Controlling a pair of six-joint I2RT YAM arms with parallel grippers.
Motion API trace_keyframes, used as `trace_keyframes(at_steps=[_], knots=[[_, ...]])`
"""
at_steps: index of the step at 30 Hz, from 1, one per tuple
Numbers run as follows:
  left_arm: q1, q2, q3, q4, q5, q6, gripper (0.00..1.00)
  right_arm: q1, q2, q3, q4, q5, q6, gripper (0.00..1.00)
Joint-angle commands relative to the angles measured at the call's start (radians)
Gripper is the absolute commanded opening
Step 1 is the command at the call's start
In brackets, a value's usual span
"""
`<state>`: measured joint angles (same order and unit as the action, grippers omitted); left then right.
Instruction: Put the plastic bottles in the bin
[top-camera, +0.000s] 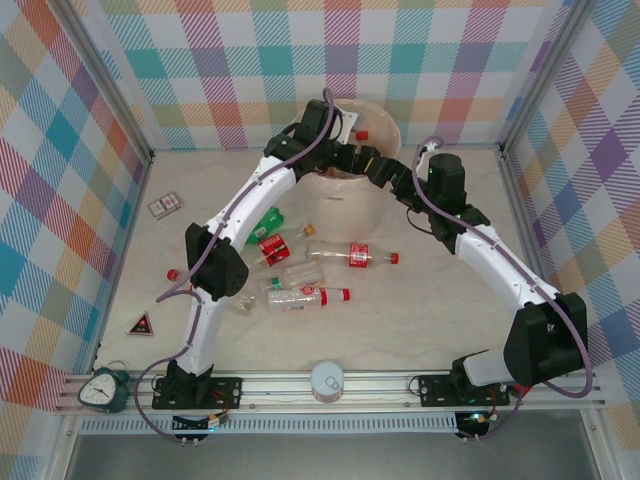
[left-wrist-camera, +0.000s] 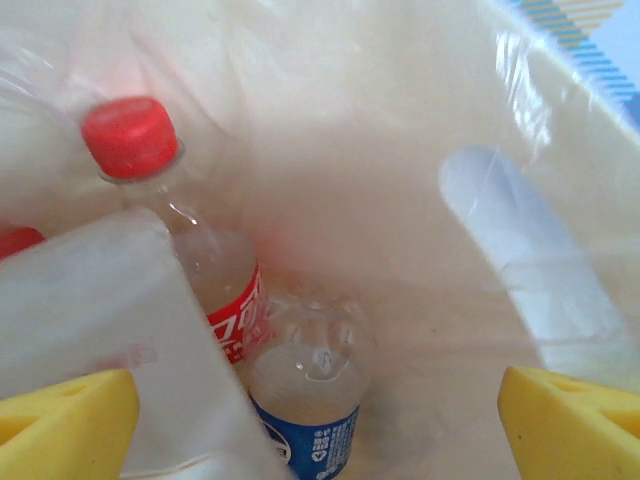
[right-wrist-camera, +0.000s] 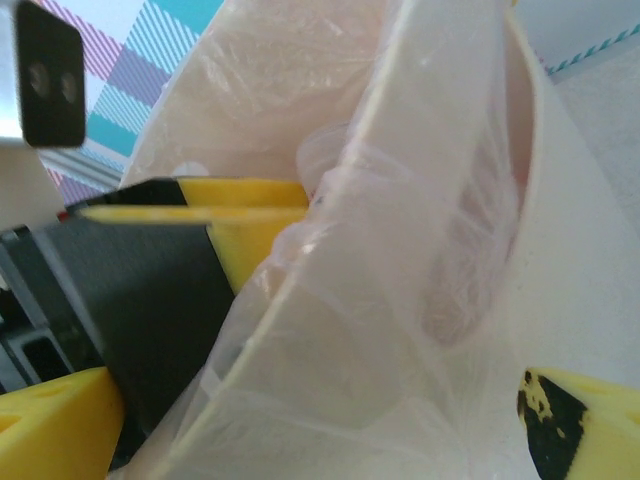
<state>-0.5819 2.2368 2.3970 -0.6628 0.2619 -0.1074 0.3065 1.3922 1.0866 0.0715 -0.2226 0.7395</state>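
- Top external view: the left gripper (top-camera: 335, 122) is held over the mouth of the bin (top-camera: 392, 128), and the right gripper (top-camera: 372, 163) is set at its near rim. Several plastic bottles (top-camera: 358, 257), a green bottle (top-camera: 265, 221) among them, lie in front of the bin. A drop is judged to be in hand. Next, a lift clear of the rim and a reach to a lying bottle are called for.
- Left wrist view: the jaws are spread wide and nothing is held. Inside the bin, a clear red-capped bottle (left-wrist-camera: 215, 275) is seen touching a rounded blue-labelled bottle (left-wrist-camera: 305, 395).
- Right wrist view: the yellow fingertips (right-wrist-camera: 60, 425) are set wide apart, with the bin's thin curved wall and a crinkled, glossy liner (right-wrist-camera: 440, 230) between them. Contact cannot be told.
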Motion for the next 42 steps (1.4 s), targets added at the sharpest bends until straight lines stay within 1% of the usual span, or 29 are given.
trace_keyframes(at_steps=[1,4,8,14,20,24,27,31,34,37,40,42], knots=[[0.005,-0.146,0.035,0.081,-0.026,-0.051,0.92,0.003,0.004,-0.005,-0.063,0.0,-0.022,0.99],[0.018,-0.195,0.029,0.043,-0.066,-0.045,0.92,0.002,-0.003,-0.01,-0.066,0.01,-0.027,0.99],[0.041,-0.313,-0.06,0.031,-0.115,-0.038,0.92,0.003,-0.009,-0.004,-0.087,0.03,-0.042,0.99],[0.099,-0.493,-0.232,0.078,-0.143,-0.066,0.95,0.004,0.007,0.002,-0.106,0.048,-0.048,0.99],[0.167,-0.618,-0.376,0.132,-0.183,-0.106,0.95,0.002,-0.018,-0.001,-0.075,0.013,-0.037,0.99],[0.247,-0.715,-0.493,0.122,-0.22,-0.193,0.94,0.004,-0.024,0.002,-0.083,0.012,-0.041,0.99],[0.331,-0.825,-0.656,0.103,-0.214,-0.275,0.94,0.002,-0.026,0.002,-0.084,0.015,-0.047,0.99],[0.415,-0.969,-0.896,0.036,-0.241,-0.322,0.95,0.002,-0.021,0.005,-0.081,0.006,-0.052,0.99],[0.454,-1.058,-1.031,-0.049,-0.255,-0.372,0.95,0.003,-0.016,0.009,-0.081,0.003,-0.058,0.99],[0.455,-1.138,-1.124,-0.15,-0.295,-0.422,0.93,0.002,-0.009,0.009,-0.077,-0.002,-0.059,0.99],[0.456,-1.213,-1.199,-0.247,-0.376,-0.472,0.89,0.002,0.0,0.01,-0.071,-0.007,-0.058,0.99],[0.457,-1.254,-1.249,-0.29,-0.412,-0.487,0.89,0.003,0.008,0.015,-0.071,-0.013,-0.059,0.99]])
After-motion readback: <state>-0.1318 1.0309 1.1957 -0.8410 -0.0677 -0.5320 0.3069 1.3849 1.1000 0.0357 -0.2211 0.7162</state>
